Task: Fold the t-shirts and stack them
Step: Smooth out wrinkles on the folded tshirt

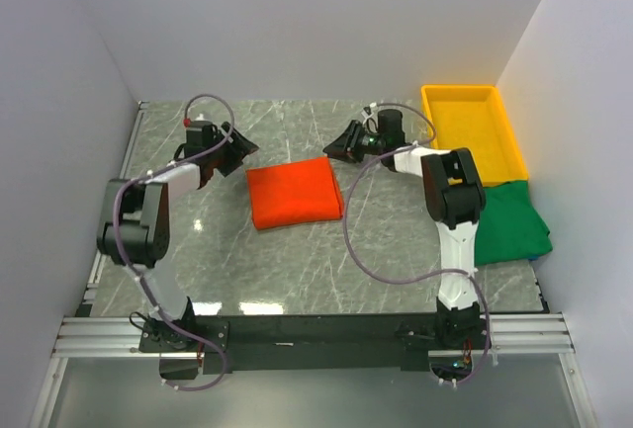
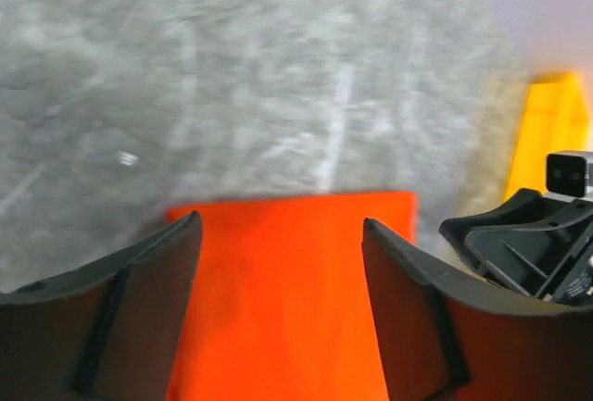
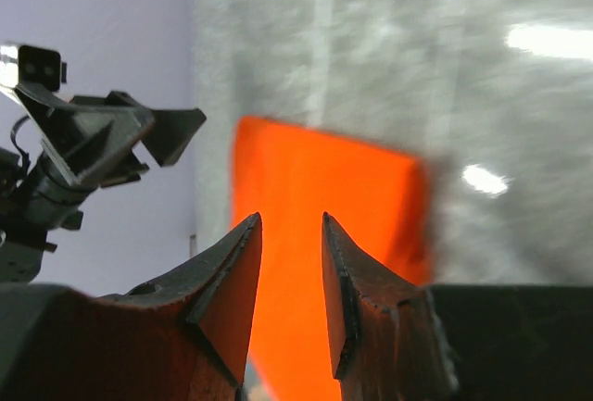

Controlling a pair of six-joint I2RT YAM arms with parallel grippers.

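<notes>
The orange-red t-shirt [image 1: 294, 194] lies folded into a flat rectangle in the middle of the table. The dark green t-shirt [image 1: 509, 223] lies folded flat at the right edge, partly hidden by the right arm. My left gripper [image 1: 237, 146] hovers just beyond the orange shirt's far left corner, open and empty. In the left wrist view the shirt [image 2: 287, 271] shows between the wide jaws of that gripper [image 2: 280, 220]. My right gripper [image 1: 336, 143] hovers off the far right corner. In the right wrist view this gripper [image 3: 291, 219] is slightly open and empty, above the shirt [image 3: 315, 188].
A rigid yellow plastic tray [image 1: 473, 131] stands at the back right, just beyond the green shirt; it also shows in the left wrist view [image 2: 551, 132]. White walls close in the table on three sides. The right arm's cable loops over the table right of the orange shirt.
</notes>
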